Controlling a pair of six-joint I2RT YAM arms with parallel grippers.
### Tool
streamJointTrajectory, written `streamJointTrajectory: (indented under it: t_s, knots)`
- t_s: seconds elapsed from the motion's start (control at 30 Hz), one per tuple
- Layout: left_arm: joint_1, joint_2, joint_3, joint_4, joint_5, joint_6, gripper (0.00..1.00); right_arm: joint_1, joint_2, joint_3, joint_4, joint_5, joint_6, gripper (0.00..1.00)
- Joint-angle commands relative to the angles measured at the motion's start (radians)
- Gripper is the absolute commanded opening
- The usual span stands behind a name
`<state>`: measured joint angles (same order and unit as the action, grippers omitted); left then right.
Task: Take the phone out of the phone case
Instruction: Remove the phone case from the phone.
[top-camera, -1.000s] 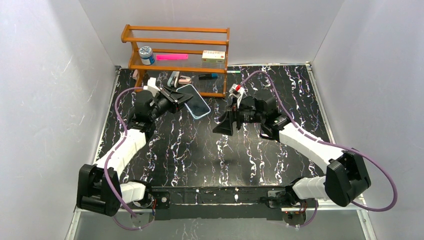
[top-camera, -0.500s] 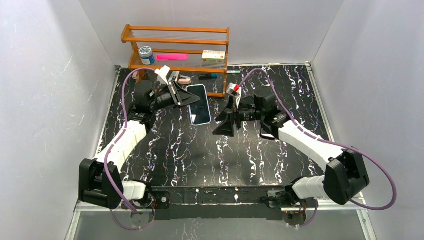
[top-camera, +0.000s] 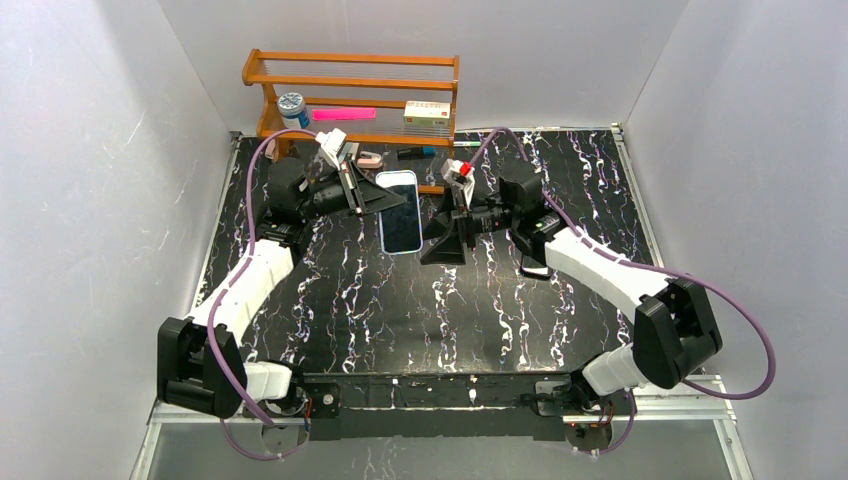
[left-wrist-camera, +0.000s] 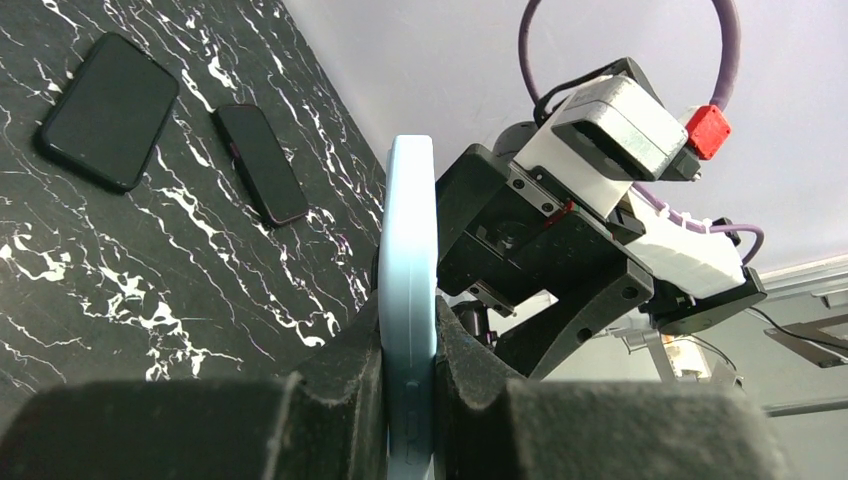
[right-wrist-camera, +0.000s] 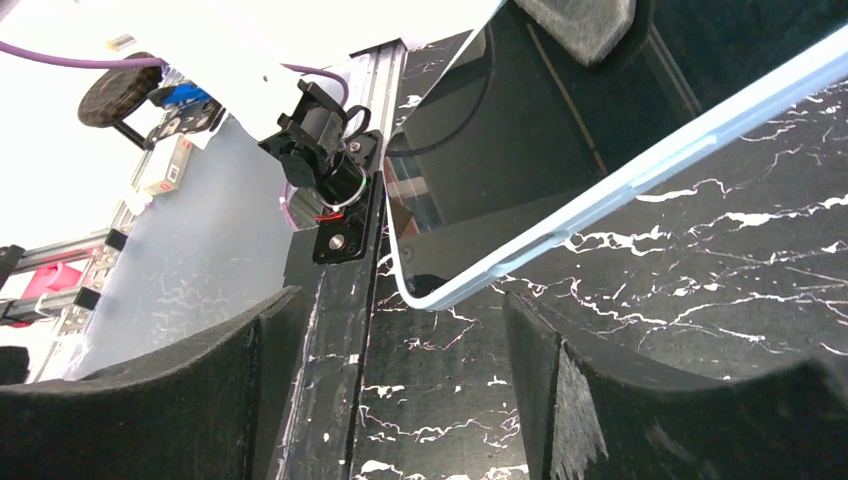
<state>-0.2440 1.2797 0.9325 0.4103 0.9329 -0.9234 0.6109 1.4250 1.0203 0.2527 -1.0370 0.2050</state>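
The phone in its light blue case (top-camera: 401, 211) is held above the table, dark screen up in the top view. My left gripper (top-camera: 364, 199) is shut on its left edge. In the left wrist view the case (left-wrist-camera: 409, 230) stands edge-on between my fingers (left-wrist-camera: 345, 365). My right gripper (top-camera: 443, 238) is open, just to the right of the phone and apart from it. In the right wrist view the cased phone (right-wrist-camera: 520, 160) hangs beyond my open right gripper (right-wrist-camera: 400, 390), its lower corner above the gap between the fingers (right-wrist-camera: 590, 390).
A wooden rack (top-camera: 350, 105) with a jar, a pink item and a box stands at the back. Small items lie at its foot. A dark phone (top-camera: 534, 268) lies under the right arm. Two dark phones (left-wrist-camera: 110, 95) (left-wrist-camera: 262, 162) lie on the black marbled table (top-camera: 400, 310).
My left gripper has turned the cased phone from a slant to lie lengthwise toward me. My right gripper has moved left, close to the phone's right edge.
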Motion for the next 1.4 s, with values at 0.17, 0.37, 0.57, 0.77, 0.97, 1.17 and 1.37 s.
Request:
streamJointTrajectory:
  t_s: [0.17, 0.37, 0.57, 0.77, 0.97, 1.17, 1.37]
  knots:
    - [-0.033, -0.037, 0.055, 0.078, 0.037, -0.025, 0.00, 0.006, 0.039, 0.081, 0.061, -0.098, 0.000, 0.65]
    - [-0.037, -0.036, 0.061, 0.101, 0.025, -0.060, 0.00, 0.008, 0.036, 0.082, 0.019, -0.124, -0.051, 0.51]
    - [-0.037, -0.031, 0.067, 0.125, 0.025, -0.090, 0.00, 0.008, 0.037, 0.086, -0.001, -0.134, -0.079, 0.32]
    - [-0.037, -0.023, 0.063, 0.137, 0.021, -0.136, 0.00, 0.009, 0.031, 0.082, -0.010, -0.154, -0.139, 0.05]
    - [-0.039, -0.012, 0.060, 0.143, 0.011, -0.201, 0.00, 0.016, -0.012, 0.046, 0.029, -0.102, -0.255, 0.01]
    - [-0.050, -0.005, 0.054, 0.150, 0.014, -0.266, 0.00, 0.026, -0.017, 0.063, 0.020, -0.032, -0.417, 0.01]
    - [-0.063, -0.001, 0.046, 0.151, 0.027, -0.300, 0.00, 0.035, 0.009, 0.108, -0.013, -0.005, -0.563, 0.01]
